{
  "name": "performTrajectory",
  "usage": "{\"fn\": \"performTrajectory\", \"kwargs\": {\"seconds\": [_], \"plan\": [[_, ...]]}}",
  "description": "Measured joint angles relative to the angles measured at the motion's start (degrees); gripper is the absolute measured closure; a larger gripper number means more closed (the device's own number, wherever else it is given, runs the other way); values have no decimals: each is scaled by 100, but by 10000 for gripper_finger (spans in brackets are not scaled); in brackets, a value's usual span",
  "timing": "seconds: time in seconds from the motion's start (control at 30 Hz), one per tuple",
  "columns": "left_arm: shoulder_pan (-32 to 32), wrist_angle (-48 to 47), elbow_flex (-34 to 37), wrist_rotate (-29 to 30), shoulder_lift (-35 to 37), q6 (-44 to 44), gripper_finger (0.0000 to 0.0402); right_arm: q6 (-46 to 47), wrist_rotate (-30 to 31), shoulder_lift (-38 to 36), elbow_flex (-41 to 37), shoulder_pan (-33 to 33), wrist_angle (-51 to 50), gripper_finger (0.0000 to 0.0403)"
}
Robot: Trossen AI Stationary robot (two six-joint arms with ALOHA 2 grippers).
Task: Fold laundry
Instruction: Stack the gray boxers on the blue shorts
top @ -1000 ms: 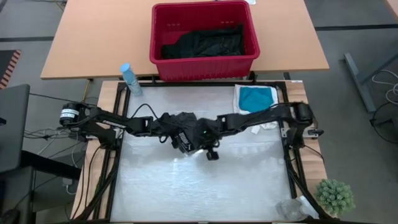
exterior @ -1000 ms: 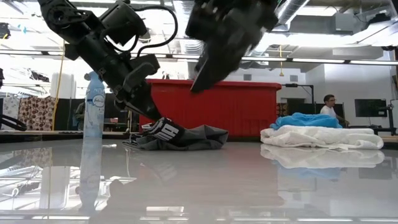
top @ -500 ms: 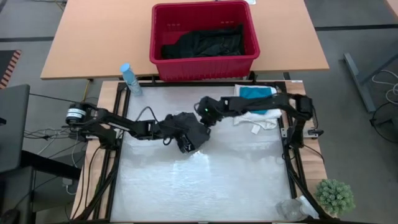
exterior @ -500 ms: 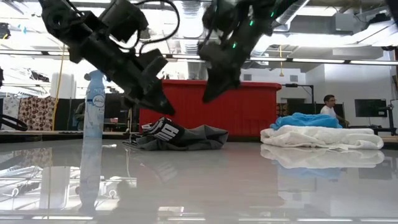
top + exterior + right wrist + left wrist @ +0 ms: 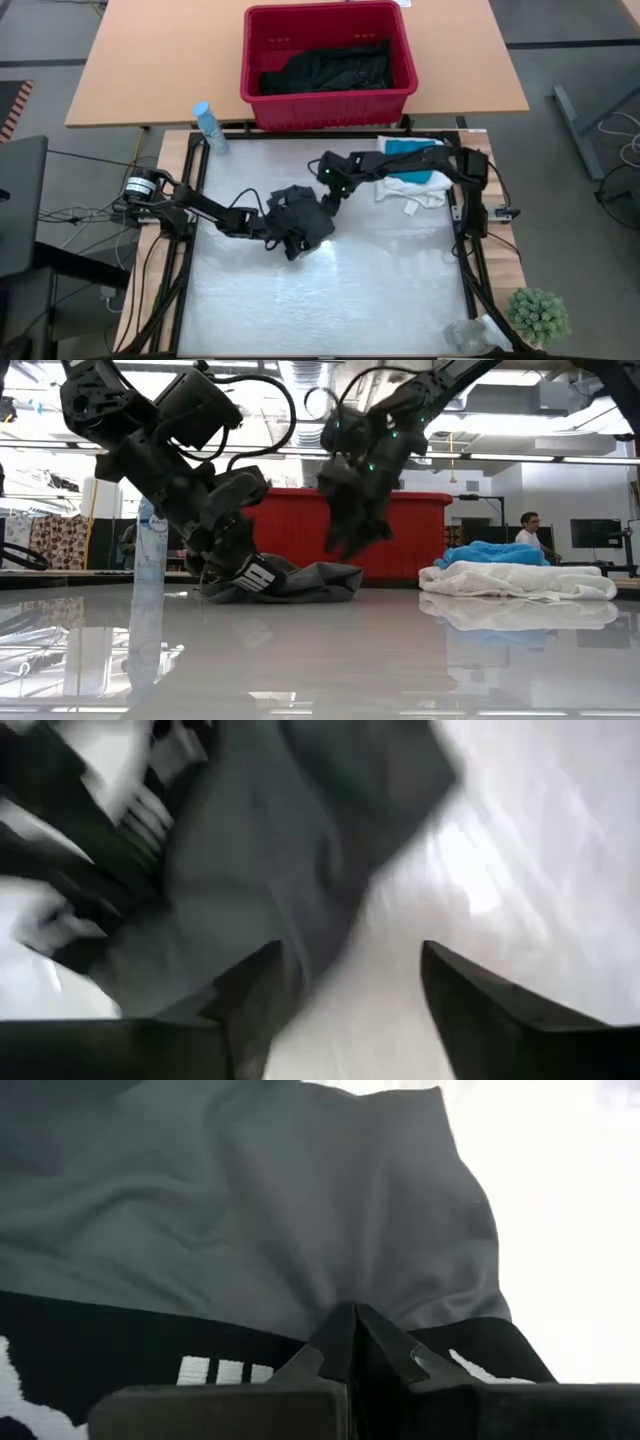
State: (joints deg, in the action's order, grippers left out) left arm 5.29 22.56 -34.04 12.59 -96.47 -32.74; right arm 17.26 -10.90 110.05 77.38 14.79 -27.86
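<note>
A dark grey garment (image 5: 312, 218) with a black, white-lettered band (image 5: 256, 572) lies bunched in the middle of the table. My left gripper (image 5: 283, 228) comes from the table's left and is shut on it. My right gripper (image 5: 328, 200) hangs open just above the garment's far right part (image 5: 270, 870), slanting down, with nothing between its fingers (image 5: 470, 1005). White and teal garments (image 5: 410, 165) lie stacked at the far right. Black garments (image 5: 325, 68) lie in the red basket. My left gripper pinches the grey cloth (image 5: 350, 1295) right beside the black band, between its two shut fingertips. The fingers slant down from the table's left. Creases run together at the fingertips. The garment lies on the table; one layer or several, I cannot tell.
The red basket (image 5: 400, 95) stands on the wooden table behind. A spray bottle (image 5: 210, 128) stands at the far left corner. A small green plant (image 5: 540, 315) and a clear plastic thing (image 5: 465, 335) sit at the near right. The near half of the table is bare.
My right gripper has drawn back from over the garment toward the table's far edge, rolled, sunk a little and opened. My left gripper has gone down and toward the near edge onto the garment, staying shut. The garment has shifted slightly toward the near edge.
</note>
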Motion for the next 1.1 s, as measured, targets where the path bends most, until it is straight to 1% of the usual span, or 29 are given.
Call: {"fn": "performTrajectory", "kwargs": {"seconds": [0.07,0.17,0.37,0.5,0.57,0.9,0.97,1.1], "plan": [[21,-71,0,28,3,-19,401,90,-64,145,-4,-35,27,116],[16,-123,-2,88,7,-9,401,245,-83,290,-2,-53,111,97],[14,-199,-2,140,9,-7,402,449,-217,365,0,4,395,89],[12,-216,-2,166,7,20,401,530,-207,375,11,38,730,89],[12,-220,-2,172,8,27,401,626,-253,528,14,19,963,89],[3,-224,2,183,7,172,401,837,-461,882,47,-99,1301,91],[-15,-226,2,196,7,209,401,841,-390,987,49,-167,1349,99],[-71,-226,2,196,7,211,401,822,-334,1226,59,-255,1340,133]]}}
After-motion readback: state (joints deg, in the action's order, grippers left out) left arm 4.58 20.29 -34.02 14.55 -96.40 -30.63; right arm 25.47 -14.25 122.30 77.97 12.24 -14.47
